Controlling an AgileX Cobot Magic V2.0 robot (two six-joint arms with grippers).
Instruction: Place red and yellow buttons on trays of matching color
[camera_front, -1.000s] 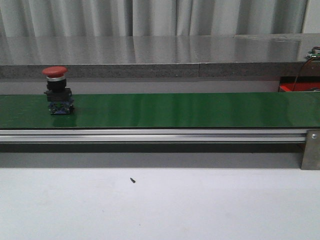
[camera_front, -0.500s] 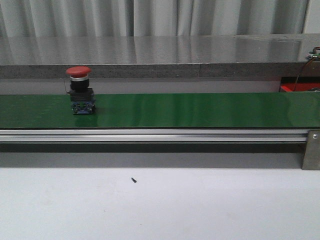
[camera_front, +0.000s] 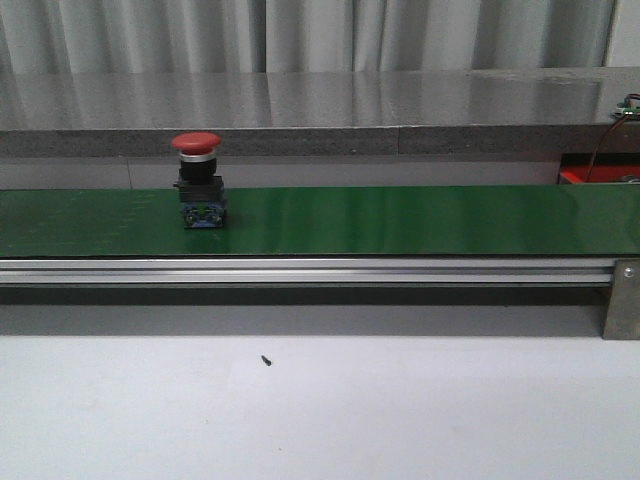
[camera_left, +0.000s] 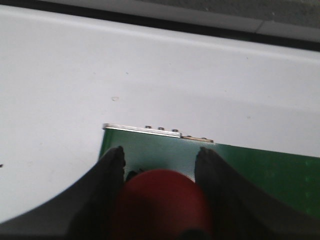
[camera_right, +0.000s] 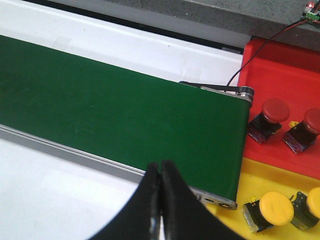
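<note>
Our left gripper (camera_left: 159, 165) has its dark fingers only partly open, and between them, right up against the wrist camera, sits a blurred red dome that we take to be a red button's cap (camera_left: 160, 200); the fingers most likely hold it. Just beyond the fingertips lies the end of the green conveyor belt (camera_left: 250, 165) with its metal roller edge, and past that, bare white table (camera_left: 75, 75).

Our right gripper (camera_right: 160, 185) has its fingers pressed together, holding nothing. It hangs over the near rail of the belt. Off beyond the belt's end sit the red tray (camera_right: 280, 75), holding at least two red buttons (camera_right: 272, 112), and nearer to this gripper the yellow tray (camera_right: 260, 180), holding at least two yellow buttons (camera_right: 272, 210). So we judge the sorting partly done.

In the front view, one red mushroom button (camera_front: 198, 180) stands upright on the belt, well over toward the left arm's side: a red cap, a black collar, a blue contact block below. It is not yet on its tray.
</note>
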